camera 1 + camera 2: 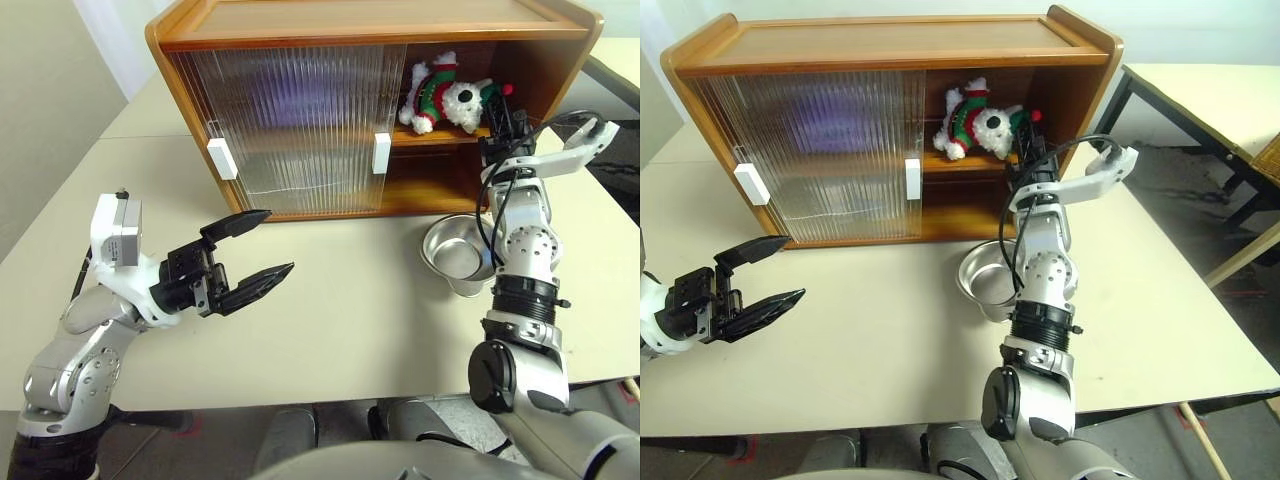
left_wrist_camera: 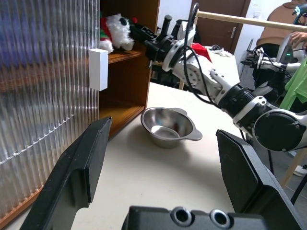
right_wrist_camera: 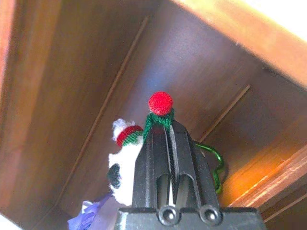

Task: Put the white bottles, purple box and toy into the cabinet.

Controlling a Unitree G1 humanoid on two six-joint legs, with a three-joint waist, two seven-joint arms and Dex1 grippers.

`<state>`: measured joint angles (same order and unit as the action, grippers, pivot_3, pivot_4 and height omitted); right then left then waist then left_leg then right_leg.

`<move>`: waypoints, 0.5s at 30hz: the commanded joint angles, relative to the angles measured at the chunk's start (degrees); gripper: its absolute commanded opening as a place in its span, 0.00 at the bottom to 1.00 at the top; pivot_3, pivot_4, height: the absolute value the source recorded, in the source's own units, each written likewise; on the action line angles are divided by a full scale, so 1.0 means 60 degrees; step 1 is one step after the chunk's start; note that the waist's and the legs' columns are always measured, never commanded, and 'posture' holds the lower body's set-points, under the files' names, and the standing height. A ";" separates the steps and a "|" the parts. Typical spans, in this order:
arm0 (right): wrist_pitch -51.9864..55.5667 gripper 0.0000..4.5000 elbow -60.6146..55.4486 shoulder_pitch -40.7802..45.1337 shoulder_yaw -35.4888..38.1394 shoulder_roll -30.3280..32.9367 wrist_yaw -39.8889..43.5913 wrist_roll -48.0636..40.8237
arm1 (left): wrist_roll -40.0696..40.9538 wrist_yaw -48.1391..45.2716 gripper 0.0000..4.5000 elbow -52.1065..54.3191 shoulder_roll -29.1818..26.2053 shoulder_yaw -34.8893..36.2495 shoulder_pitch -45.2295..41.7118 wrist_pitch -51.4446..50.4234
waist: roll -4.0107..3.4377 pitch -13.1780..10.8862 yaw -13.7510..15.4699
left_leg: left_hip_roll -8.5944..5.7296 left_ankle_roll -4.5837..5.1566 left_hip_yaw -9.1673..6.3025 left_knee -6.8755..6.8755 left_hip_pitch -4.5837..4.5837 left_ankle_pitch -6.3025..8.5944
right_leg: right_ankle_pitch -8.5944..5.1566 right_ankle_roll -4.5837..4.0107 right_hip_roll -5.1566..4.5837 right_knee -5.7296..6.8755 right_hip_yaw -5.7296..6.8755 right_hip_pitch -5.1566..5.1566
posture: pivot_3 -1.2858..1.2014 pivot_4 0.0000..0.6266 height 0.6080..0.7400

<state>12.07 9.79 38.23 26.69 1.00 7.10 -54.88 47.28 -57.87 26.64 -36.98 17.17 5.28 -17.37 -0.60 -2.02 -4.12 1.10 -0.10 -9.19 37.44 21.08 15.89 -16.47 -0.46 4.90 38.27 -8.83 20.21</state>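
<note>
While the left gripper hung agape over the table, the right gripper clamped the hat of one toy — lying on the cabinet upper shelf — above and behind one steel bowl.

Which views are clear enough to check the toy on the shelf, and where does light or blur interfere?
Left eye view: toy sharp and evenly lit on the cabinet upper shelf. Right wrist view: right gripper blocks most of the toy, cabinet wood soft. Left wrist view: ribbed door blurs whatever is behind it.
</note>
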 commanded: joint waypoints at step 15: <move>-0.0583 0.47 0.0699 0.0745 -0.0043 -0.0083 -0.0026 0.0721 | 0.0249 0.0236 1.00 0.0277 -0.0119 -0.0090 -0.0371 -0.0457 | 0.0000 0.0000 0.0013 | 0.0029 -0.0003 0.0019 -0.0066 0.0001 -0.0002 | 0.0015 -0.0031 0.0006 -0.0002 0.0000 0.0037 | 0.49 0.08 1.00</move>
<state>8.14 14.68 42.99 26.28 0.30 7.51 -50.83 48.26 -56.53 27.20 -37.16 17.08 3.27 -19.41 -0.60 -2.02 -4.04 1.28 -0.12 -9.08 37.03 21.08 15.88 -16.38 -0.65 4.94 38.26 -8.83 20.44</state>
